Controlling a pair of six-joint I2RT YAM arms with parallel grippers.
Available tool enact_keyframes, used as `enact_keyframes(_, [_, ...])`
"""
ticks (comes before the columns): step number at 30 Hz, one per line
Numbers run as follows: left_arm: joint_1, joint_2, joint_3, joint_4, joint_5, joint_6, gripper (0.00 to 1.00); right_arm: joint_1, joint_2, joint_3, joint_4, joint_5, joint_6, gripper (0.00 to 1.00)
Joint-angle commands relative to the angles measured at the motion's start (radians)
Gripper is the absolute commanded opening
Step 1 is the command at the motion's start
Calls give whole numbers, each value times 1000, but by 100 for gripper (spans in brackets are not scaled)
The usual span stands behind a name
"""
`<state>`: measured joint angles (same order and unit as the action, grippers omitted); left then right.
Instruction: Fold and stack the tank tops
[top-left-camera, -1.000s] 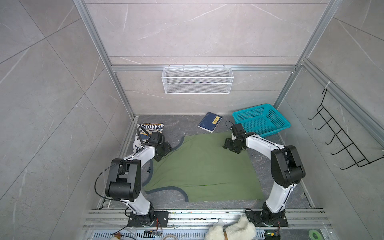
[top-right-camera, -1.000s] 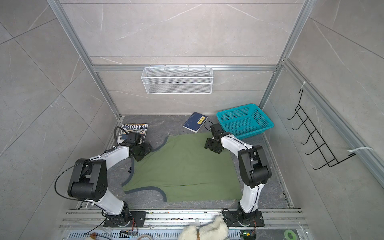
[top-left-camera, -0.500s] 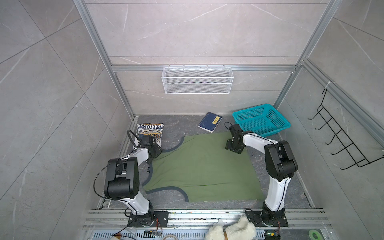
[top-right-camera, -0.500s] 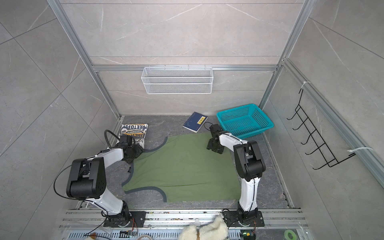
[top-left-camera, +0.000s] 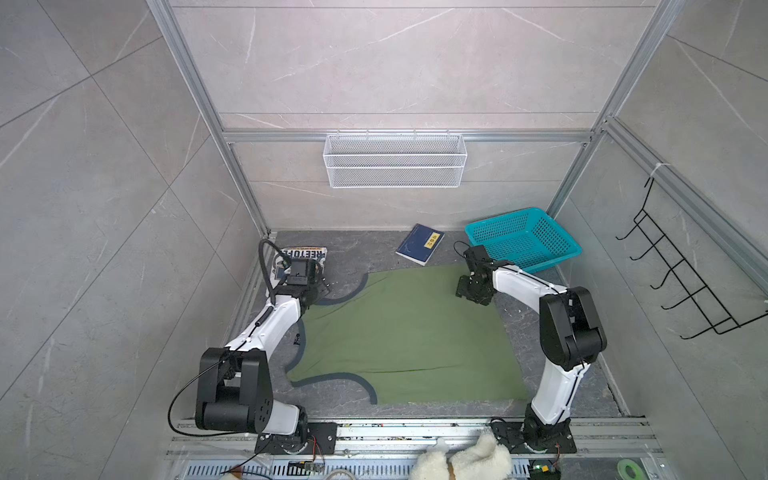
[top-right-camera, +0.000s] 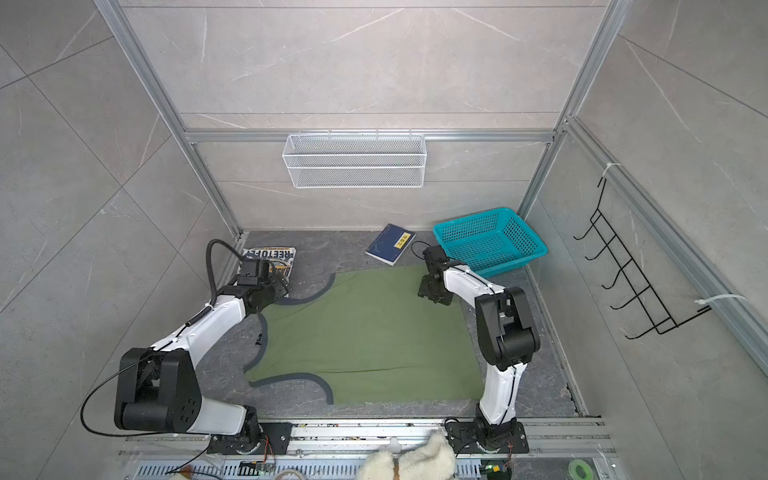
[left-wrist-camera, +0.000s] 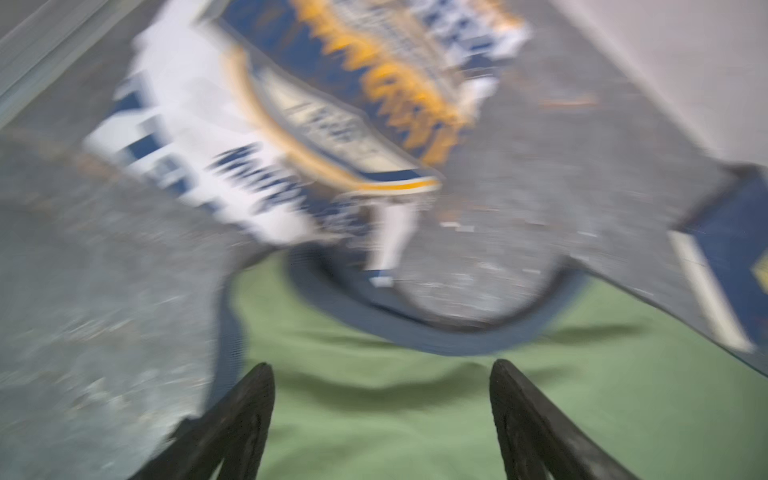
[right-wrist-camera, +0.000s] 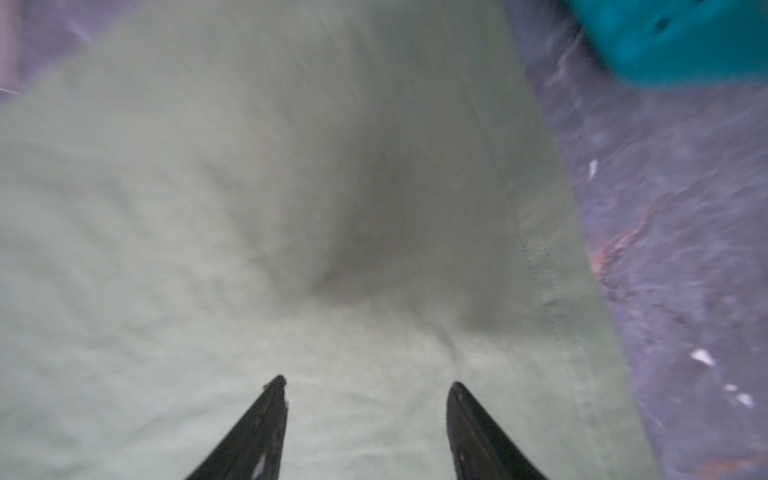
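Top views: L gripper (top-left-camera: 321, 286) has shifted back over green top's (top-left-camera: 407, 332) strap, R gripper (top-left-camera: 471, 293) barely moved near hem; both jaws apart, empty; fold not begun.

Olive green tank top (top-left-camera: 407, 336), navy trim

Matt green cloth tank top (top-left-camera: 407, 332)

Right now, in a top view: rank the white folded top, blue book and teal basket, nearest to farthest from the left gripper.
1. white folded top: back left corner, right beside the left gripper.
2. blue book: back middle.
3. teal basket: back right.
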<state>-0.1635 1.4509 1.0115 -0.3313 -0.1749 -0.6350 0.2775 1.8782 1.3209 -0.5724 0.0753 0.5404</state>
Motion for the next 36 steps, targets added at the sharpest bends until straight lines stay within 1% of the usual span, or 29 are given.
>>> enact_keyframes(1, [-93,80,126,-40,24,62,84,17,-27,69,-20,34,-56,64])
enact_keyframes(3, [-126,176,202,-44,54,75,84,17,-1,120,-38,44,-69,64])
enact_keyframes(6, [-148,322,331,-81,99,79,84,18,43,200,-47,60,-87,64])
enact_keyframes(9, [-166,431,429,-85,128,91,84,20,106,296,-68,55,-111,64])
enact_keyframes(14, [-174,585,584,-126,129,130,84,19,258,494,-154,111,-146,64])
enact_keyframes(19, [-174,672,664,-163,112,170,84,18,382,648,-243,145,-155,63])
enact_keyframes(22, [-174,707,686,-162,123,179,83,19,380,629,-226,138,-152,63])
enact_keyframes(25, [-174,735,701,-157,134,180,79,18,363,597,-202,126,-152,63])
enact_keyframes(29, [-179,764,713,-148,170,172,73,17,357,581,-199,145,-152,63])
enact_keyframes(33, [-187,801,741,-147,194,168,64,19,356,584,-199,145,-151,63])
enact_keyframes(34, [-186,811,748,-150,194,163,60,18,357,586,-199,143,-151,63])
enact_keyframes(36, [-186,822,754,-150,196,162,47,18,357,587,-199,144,-152,63])
